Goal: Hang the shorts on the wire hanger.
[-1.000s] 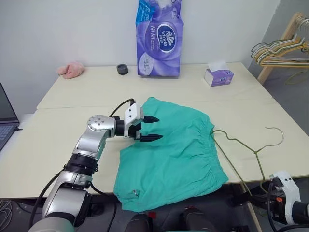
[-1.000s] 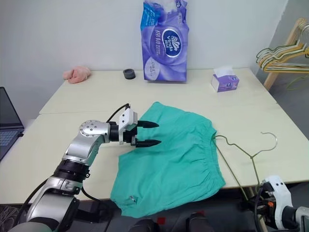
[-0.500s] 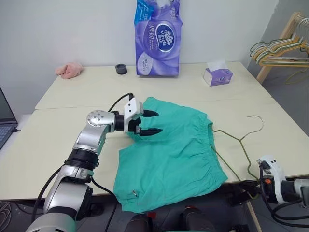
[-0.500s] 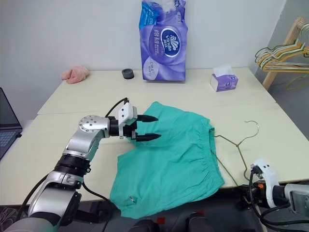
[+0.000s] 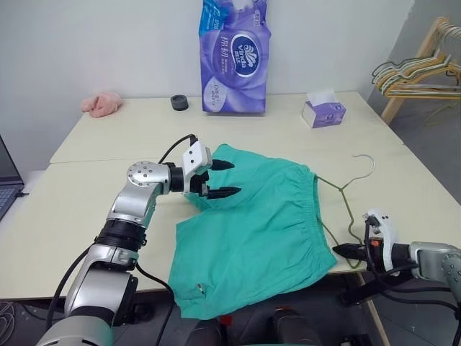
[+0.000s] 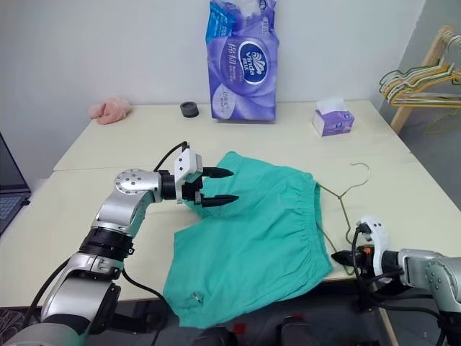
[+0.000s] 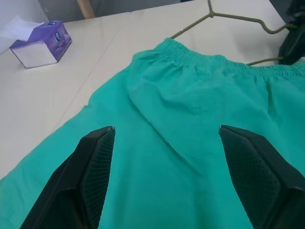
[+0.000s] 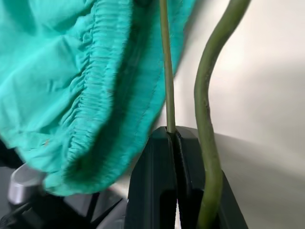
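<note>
Teal shorts [image 5: 252, 227]: we see them spread flat on the pale worktop [image 5: 86, 209], one leg draping over the near edge, gathered waistband toward our right.
Wire hanger [image 5: 346, 194]: thin green-coated metal, just beside the waistband, hook pointing away from us; its lower wire runs into our right hand.
Left hand [image 5: 222, 178]: fingers [image 7: 93, 162] spread apart, hovering over the far leg of the shorts, gripping nothing.
Right hand [image 6: 337, 256]: at the near worktop edge, fingers pressed together on the hanger's wire.
</note>
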{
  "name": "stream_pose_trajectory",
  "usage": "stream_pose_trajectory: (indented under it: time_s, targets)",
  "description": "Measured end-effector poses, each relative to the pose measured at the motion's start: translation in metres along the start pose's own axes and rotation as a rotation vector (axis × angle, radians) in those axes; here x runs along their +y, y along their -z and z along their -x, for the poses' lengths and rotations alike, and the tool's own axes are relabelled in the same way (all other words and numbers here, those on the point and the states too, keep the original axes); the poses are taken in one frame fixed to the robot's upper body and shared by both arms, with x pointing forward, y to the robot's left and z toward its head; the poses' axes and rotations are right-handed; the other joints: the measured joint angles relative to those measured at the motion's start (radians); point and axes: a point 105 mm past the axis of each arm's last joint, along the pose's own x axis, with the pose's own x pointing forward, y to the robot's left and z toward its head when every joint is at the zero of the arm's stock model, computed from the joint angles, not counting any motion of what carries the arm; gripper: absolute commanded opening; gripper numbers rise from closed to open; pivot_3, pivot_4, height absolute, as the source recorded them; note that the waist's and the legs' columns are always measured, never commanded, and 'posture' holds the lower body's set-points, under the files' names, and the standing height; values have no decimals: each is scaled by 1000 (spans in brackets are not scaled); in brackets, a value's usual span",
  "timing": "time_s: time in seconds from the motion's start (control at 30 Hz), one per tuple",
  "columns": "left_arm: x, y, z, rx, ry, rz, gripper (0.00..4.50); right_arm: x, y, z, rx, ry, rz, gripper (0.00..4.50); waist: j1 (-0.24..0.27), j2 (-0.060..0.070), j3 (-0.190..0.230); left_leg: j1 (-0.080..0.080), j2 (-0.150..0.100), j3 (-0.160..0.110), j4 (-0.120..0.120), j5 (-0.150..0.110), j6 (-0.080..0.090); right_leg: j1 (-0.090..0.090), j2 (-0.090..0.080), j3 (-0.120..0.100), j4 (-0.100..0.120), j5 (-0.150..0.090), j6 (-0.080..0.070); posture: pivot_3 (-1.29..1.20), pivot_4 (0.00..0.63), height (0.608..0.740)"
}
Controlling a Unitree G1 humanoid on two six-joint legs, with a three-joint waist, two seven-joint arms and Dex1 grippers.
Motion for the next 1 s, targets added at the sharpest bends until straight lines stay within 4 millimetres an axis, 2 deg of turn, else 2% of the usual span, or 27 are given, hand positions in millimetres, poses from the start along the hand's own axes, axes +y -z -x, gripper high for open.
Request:
stream_pose_trajectory:
  time_s: [0.17,0.3,0.4,0.5,0.63,0.77,0.87,1.0]
  targets:
    - [2,-3,-1,-7,-6,7,3694,4,-20,0,-50,13,75,0,0,0,0,0,0,0,0,0,0,0,0,0,0,0,0,-148,71,740]
    - [14,-7,0,-12,-63,53,4463,12,-36,3,-76,51,236,0,-1,0,0,0,0,0,0,0,0,0,0,0,0,0,0,-154,70,740]
    - [26,-12,1,-23,-100,73,4463,18,-44,3,-67,92,394,0,-2,0,0,0,0,0,0,0,0,0,0,-1,0,0,0,-154,70,740]
    - [44,-30,3,-65,-152,65,4463,30,-50,-3,-73,99,558,0,-2,-1,0,-1,0,0,0,0,0,0,0,-1,0,0,1,-158,66,740]
    - [57,-49,7,-105,-164,28,4463,35,-50,-9,-64,122,694,0,-3,-1,0,-1,-1,0,0,0,0,0,0,0,-1,0,1,-161,64,740]
    - [50,-50,6,-96,-72,17,4463,42,-49,-13,-63,114,769,0,-5,-1,0,-1,-1,0,0,0,0,-1,0,-1,-1,0,1,-169,59,740]
    - [33,-43,5,-14,100,-36,4463,47,-49,-12,-47,113,850,0,-6,-1,0,-1,-1,0,0,0,-1,-1,0,-1,-1,0,1,-171,58,740]
    - [27,-38,4,72,198,-123,4463,53,-47,-10,-24,101,939,0,-6,-1,0,-1,-1,0,0,0,-1,-1,0,-1,-1,0,1,-180,57,740]
